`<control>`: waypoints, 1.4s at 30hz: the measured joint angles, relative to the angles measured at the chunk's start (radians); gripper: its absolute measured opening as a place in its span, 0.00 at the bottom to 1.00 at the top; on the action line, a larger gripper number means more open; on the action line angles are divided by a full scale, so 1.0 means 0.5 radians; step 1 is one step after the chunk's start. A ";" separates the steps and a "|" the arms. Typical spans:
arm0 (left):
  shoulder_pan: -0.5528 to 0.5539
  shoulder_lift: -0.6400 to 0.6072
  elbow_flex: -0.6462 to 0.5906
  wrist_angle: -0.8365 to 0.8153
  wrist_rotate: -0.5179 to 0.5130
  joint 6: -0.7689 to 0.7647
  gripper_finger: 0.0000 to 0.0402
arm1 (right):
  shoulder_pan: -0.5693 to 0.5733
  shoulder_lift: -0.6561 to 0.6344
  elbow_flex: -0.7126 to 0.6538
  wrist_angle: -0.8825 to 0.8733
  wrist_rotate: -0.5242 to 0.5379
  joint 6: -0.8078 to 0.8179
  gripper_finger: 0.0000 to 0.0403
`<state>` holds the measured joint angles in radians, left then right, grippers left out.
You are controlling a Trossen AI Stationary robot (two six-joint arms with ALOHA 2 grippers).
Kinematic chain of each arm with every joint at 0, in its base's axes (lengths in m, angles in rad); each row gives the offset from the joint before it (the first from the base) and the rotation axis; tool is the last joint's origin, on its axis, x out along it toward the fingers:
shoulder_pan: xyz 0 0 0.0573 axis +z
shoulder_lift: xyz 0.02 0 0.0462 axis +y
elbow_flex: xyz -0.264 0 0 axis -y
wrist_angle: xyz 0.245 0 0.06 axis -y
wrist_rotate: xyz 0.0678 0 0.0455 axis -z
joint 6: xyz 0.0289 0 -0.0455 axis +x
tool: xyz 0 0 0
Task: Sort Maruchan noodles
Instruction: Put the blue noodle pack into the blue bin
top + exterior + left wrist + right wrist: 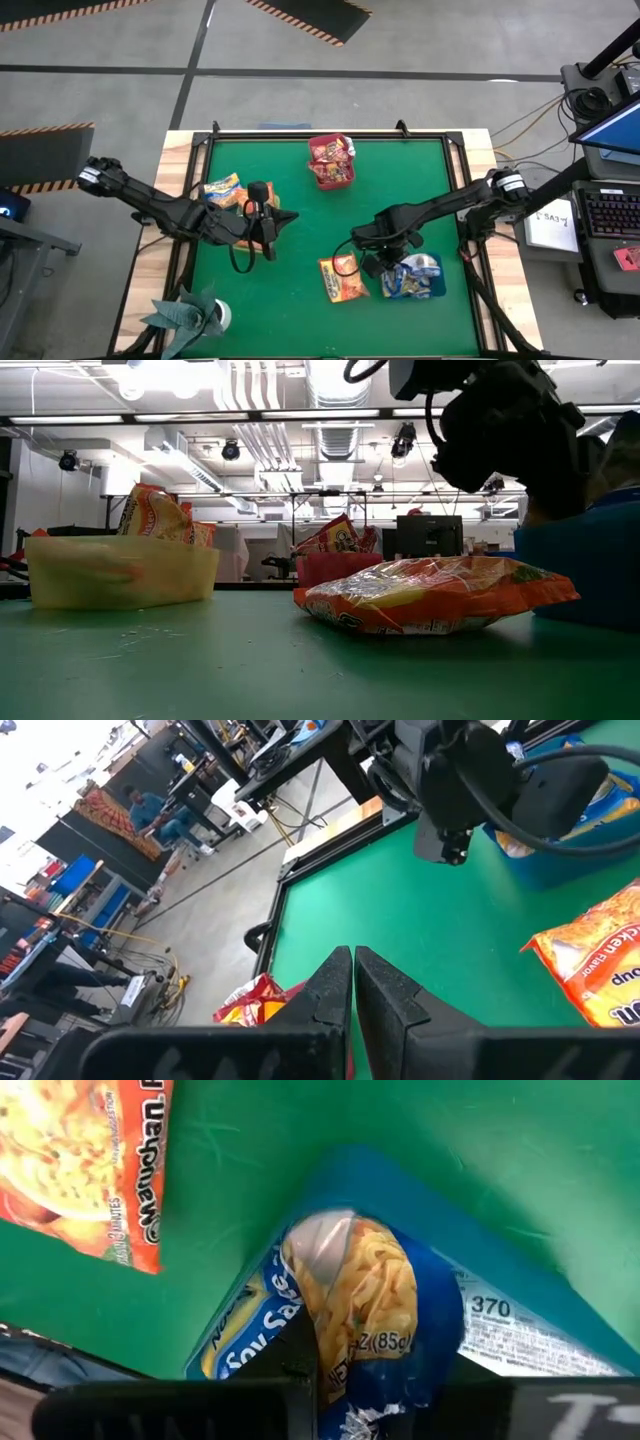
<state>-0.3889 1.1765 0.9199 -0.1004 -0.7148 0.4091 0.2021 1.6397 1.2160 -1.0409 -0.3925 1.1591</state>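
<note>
3 trays on desk (300, 300): red tray (331, 177) with red packets; yellow tray (222, 192) with orange packets; blue tray (412, 281), right end effector (385, 1380) pinching blue packet (365, 1300) above it; orange packet (342, 278) loose beside; left end effector (353, 982) closed, empty.

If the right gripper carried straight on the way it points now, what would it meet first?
Probably the blue tray right below: the right gripper, shut on a blue noodle packet, points down into it, so the packet would land there first.

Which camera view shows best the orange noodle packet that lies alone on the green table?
The low view: the orange packet lies whole, side-on. The high view shows it small, the right wrist view and left wrist view only partly.
</note>
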 joint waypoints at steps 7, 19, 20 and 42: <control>0.000 0.000 0.000 -0.026 0.000 -0.021 0.00 | -0.004 -0.018 -0.001 0.024 0.020 -0.081 0.16; 0.000 0.000 0.000 -0.027 0.000 -0.022 0.00 | -0.009 -0.121 0.165 -0.084 -0.033 -0.035 0.43; -0.001 0.000 0.000 -0.027 0.000 -0.023 0.00 | -0.009 -0.127 0.208 -0.128 -0.035 -0.018 0.44; -0.001 0.001 -0.001 -0.109 0.000 -0.069 0.00 | 0.324 -0.134 0.389 -0.374 0.119 0.372 0.03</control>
<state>-0.3893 1.1770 0.9195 -0.1551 -0.7147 0.3748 0.3640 1.5726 1.4106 -1.2276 -0.3330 1.3449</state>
